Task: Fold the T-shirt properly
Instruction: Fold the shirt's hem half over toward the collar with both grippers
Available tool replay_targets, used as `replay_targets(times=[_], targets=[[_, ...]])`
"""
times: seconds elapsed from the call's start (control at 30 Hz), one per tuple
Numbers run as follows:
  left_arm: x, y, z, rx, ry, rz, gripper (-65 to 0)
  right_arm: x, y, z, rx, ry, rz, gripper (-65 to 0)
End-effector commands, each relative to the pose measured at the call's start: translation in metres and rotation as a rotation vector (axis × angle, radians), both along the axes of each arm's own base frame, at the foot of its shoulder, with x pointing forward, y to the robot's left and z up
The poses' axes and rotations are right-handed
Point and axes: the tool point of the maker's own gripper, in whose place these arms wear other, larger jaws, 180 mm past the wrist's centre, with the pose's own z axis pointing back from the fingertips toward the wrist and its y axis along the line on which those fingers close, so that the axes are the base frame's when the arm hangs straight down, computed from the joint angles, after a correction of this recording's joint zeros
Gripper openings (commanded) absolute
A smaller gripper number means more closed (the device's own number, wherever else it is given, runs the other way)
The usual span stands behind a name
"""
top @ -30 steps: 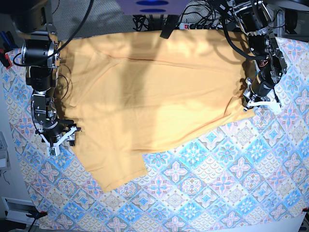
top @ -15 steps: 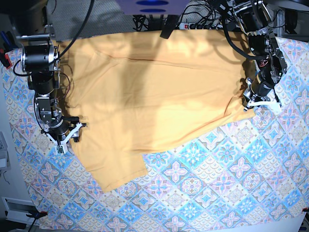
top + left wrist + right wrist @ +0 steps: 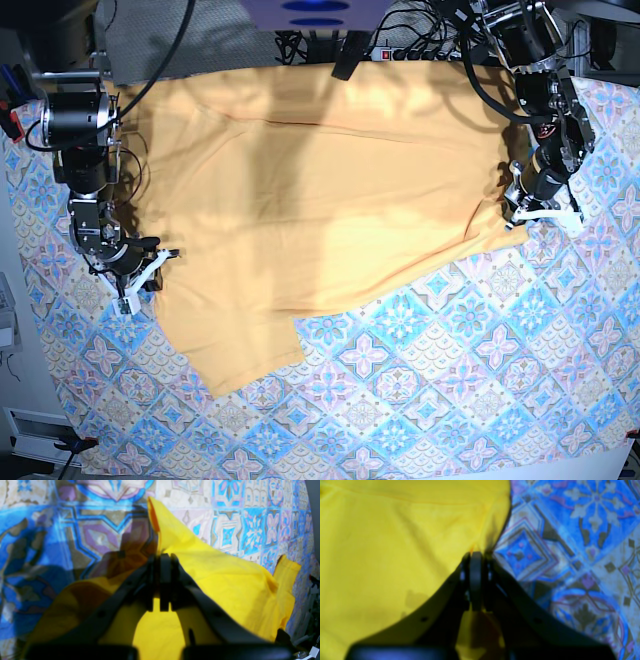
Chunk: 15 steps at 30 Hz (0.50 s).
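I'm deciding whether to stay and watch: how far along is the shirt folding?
Early. The T-shirt lies across the tablecloth, with its far side folded in and its near side still spread out. In hand: the left gripper and right gripper are each shut on an edge of the cloth at opposite sides. Left: lifting the near side over and the folds after that.

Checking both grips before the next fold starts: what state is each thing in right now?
T-shirt: on the tablecloth, far side folded in, near side still spread out, pinched at two opposite edges.
Left gripper: shut on the T-shirt's edge.
Right gripper: shut on the T-shirt's edge.
Tablecloth: lying flat under the shirt.
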Motion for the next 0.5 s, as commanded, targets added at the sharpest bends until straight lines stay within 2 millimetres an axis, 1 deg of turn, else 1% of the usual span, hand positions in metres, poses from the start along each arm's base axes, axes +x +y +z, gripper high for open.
replay_targets(times=[0.0, 0.03, 0.1, 0.13, 0.17, 0.27, 0.33, 0.37, 0.4, 0.47], targets=[[0.01, 0.008, 0.014, 0.022, -0.045, 0.002, -65.0, 0.017, -0.013, 0.022, -0.012, -0.061, -0.02, -64.2], [0.01, 0.008, 0.014, 0.022, -0.045, 0.002, -65.0, 0.019, -0.015, 0.026, -0.01, -0.077, -0.028, -64.2], [0.01, 0.008, 0.014, 0.022, -0.045, 0.002, -65.0, 0.015, -0.02, 0.029, -0.018, -0.096, -0.032, -64.2], [0.01, 0.008, 0.014, 0.022, -0.045, 0.002, -65.0, 0.014, -0.026, 0.033, -0.037, -0.11, -0.025, -64.2], [0.01, 0.008, 0.014, 0.022, -0.045, 0.002, -65.0, 0.013, -0.027, 0.037, -0.049, -0.121, -0.016, -64.2], [0.003, 0.008, 0.011, 0.022, -0.032, 0.001, -65.0, 0.003, -0.027, 0.037, -0.074, -0.115, 0.005, -64.3], [0.004, 0.008, 0.017, 0.037, -0.047, -0.006, -65.0, -0.002, -0.024, 0.039, -0.094, -0.11, 0.028, -64.3], [-0.001, 0.009, 0.019, 0.048, -0.047, -0.011, -65.0, -0.005, -0.025, 0.041, -0.108, -0.114, 0.038, -64.3], [-0.001, 0.008, 0.025, 0.061, -0.059, -0.018, -65.0, -0.008, -0.03, 0.046, -0.129, -0.12, 0.047, -64.3], [-0.003, 0.008, 0.034, 0.082, -0.075, -0.029, -65.0, -0.012, -0.03, 0.052, -0.152, -0.13, 0.068, -64.3]])
